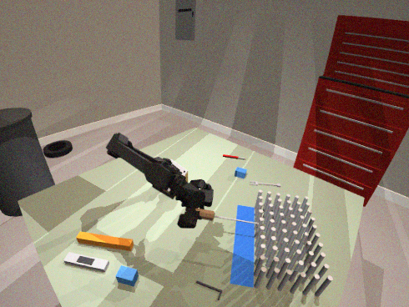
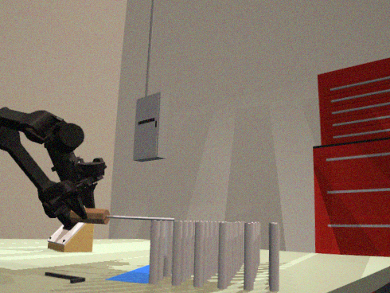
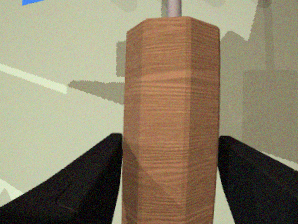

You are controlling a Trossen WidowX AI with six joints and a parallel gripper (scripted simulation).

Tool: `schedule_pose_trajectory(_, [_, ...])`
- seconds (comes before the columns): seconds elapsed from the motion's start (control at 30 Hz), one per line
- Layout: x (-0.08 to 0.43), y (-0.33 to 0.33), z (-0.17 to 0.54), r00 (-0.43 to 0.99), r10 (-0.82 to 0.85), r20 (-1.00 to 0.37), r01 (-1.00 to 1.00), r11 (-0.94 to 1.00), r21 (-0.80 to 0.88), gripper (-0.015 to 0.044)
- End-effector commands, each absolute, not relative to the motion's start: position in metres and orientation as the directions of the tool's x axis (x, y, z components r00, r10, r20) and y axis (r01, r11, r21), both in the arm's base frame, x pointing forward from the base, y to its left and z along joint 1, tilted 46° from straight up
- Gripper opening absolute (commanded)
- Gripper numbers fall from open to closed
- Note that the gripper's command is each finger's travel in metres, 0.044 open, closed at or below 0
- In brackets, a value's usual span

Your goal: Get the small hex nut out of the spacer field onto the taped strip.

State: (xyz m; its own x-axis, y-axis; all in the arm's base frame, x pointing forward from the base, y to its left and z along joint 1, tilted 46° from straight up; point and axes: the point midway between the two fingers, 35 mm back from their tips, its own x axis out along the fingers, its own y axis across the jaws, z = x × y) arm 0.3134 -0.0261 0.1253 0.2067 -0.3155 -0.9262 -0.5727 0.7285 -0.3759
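Observation:
My gripper (image 1: 200, 212) (image 2: 81, 216) (image 3: 170, 144) is shut on the wooden handle (image 1: 207, 214) (image 2: 97, 215) (image 3: 172, 90) of a tool, above the table. The tool's thin metal rod (image 1: 234, 219) (image 2: 139, 217) (image 3: 171, 7) points nearly level over the blue taped strip (image 1: 244, 250) (image 2: 133, 275) (image 3: 32, 2). Its far end is at the front edge of the spacer field, about level with the spacer tops in the exterior view; I cannot tell whether it touches one. The metal spacers (image 1: 274, 242) (image 2: 224, 255) stand upright. The nut cannot be made out in any view.
A dark hex key (image 1: 209, 286) (image 2: 65, 275) lies near the strip. A forked tool (image 1: 265, 183), a blue block (image 1: 240, 172) and a red screwdriver (image 1: 231, 157) lie beyond. An orange bar (image 1: 104, 241), a pale box (image 1: 85, 260) and another blue block (image 1: 127, 275) lie left.

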Motion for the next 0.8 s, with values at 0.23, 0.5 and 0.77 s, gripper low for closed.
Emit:
schedule_pose_trajectory(0.23, [0.306, -0.073, 0.079, 0.210, -0.315, -0.926, -0.579, 0.722, -0.377, 0.0000])
schedule_pose_trajectory(0.5, [0.305, -0.078, 0.074, 0.212, -0.316, -0.925, -0.579, 0.721, -0.380, 0.0000])
schedule_pose_trajectory(0.77, [0.310, -0.076, 0.072, 0.212, -0.316, -0.925, -0.579, 0.721, -0.380, 0.0000])
